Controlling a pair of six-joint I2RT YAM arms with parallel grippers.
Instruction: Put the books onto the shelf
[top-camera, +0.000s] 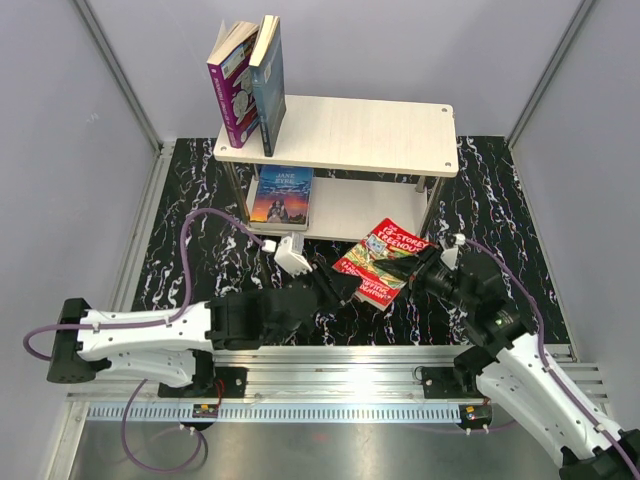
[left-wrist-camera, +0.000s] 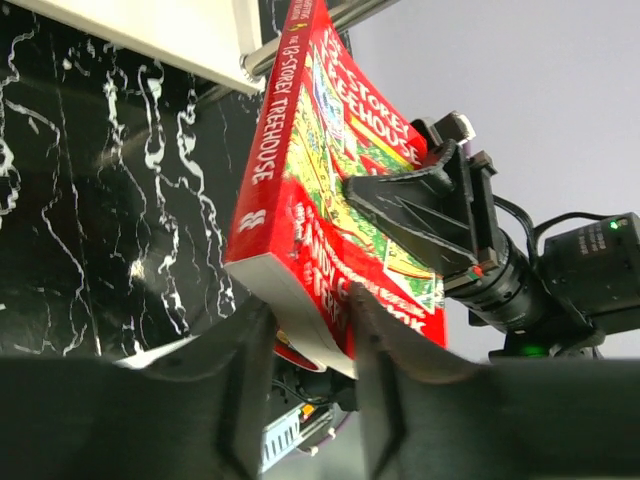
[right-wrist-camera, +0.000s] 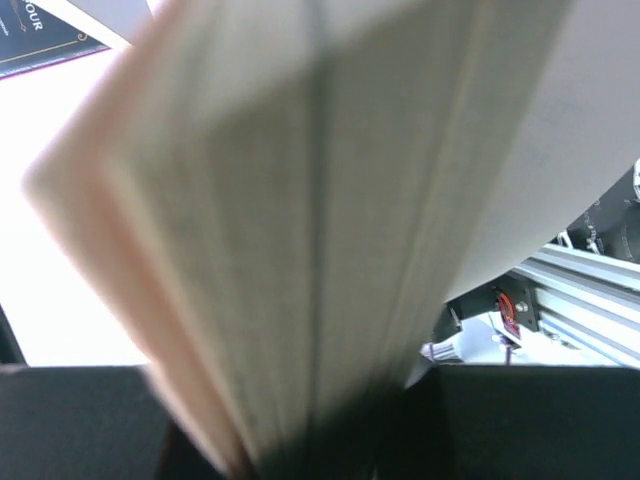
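- A red Treehouse book (top-camera: 380, 255) was seen held above the black marbled counter (top-camera: 170, 230), just below centre in the overhead view, tilted with its cover facing up.
- The right pincer (top-camera: 412, 268) was pinched onto the book's right-hand edge. Page edges filled the right wrist view between its fingers.
- The left pincer (top-camera: 343, 284) was placed at the book's lower left corner. In the left wrist view that corner sat between the two fingers, very near both. Whether they pressed on it could not be told.
- In that same view the spine ran from the top centre down to just short of the left pincer's gap.
- The shelf (top-camera: 400, 135) lay toward the top of the overhead frame, just beyond the book. Both arms were about equally near it.
- On the top board, at its left end, a purple book (top-camera: 232, 90) and a dark teal book (top-camera: 270, 85) stood leaning together. Bare board showed to their right.
- On the lower board, Jane Eyre (top-camera: 282, 195) lay flat at the left.
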